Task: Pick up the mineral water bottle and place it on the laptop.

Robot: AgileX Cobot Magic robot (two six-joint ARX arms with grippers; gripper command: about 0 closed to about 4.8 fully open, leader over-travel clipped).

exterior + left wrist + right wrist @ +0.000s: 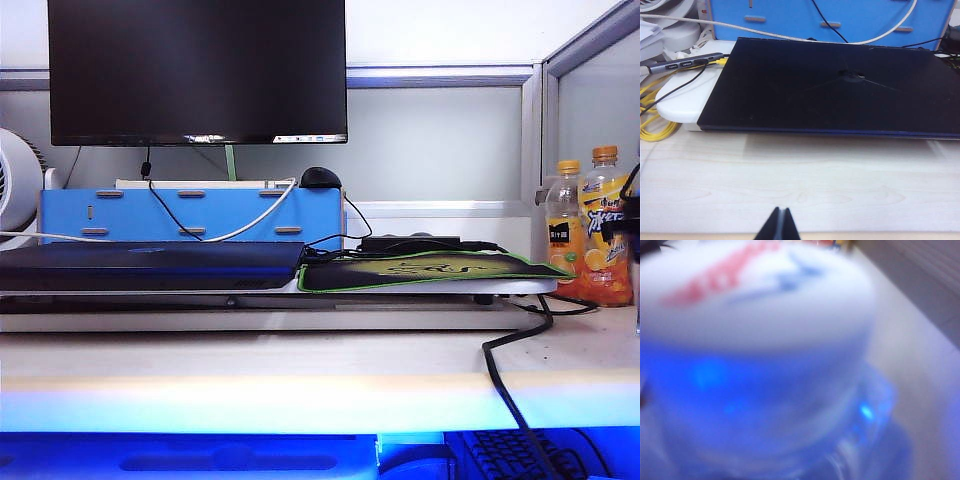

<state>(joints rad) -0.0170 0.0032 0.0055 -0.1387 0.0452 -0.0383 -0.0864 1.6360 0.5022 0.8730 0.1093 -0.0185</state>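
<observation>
The mineral water bottle's white cap [760,300], with red and blue print, fills the right wrist view, very near and blurred, over a blue-tinted clear body [790,410]. My right gripper's fingers do not show there. In the exterior view only a dark piece of the right arm [632,215] shows at the right edge, beside the juice bottles. The laptop [150,265] lies shut, a dark navy slab on a white stand; its lid [830,85] is bare. My left gripper [779,211] hangs shut above the desk in front of the laptop, holding nothing.
Two orange-capped juice bottles [585,235] stand at the far right. A green-edged mouse pad [430,270] lies right of the laptop. Behind are a blue box [190,215], a mouse [320,178] and a monitor [197,70]. A black cable [510,380] crosses the desk.
</observation>
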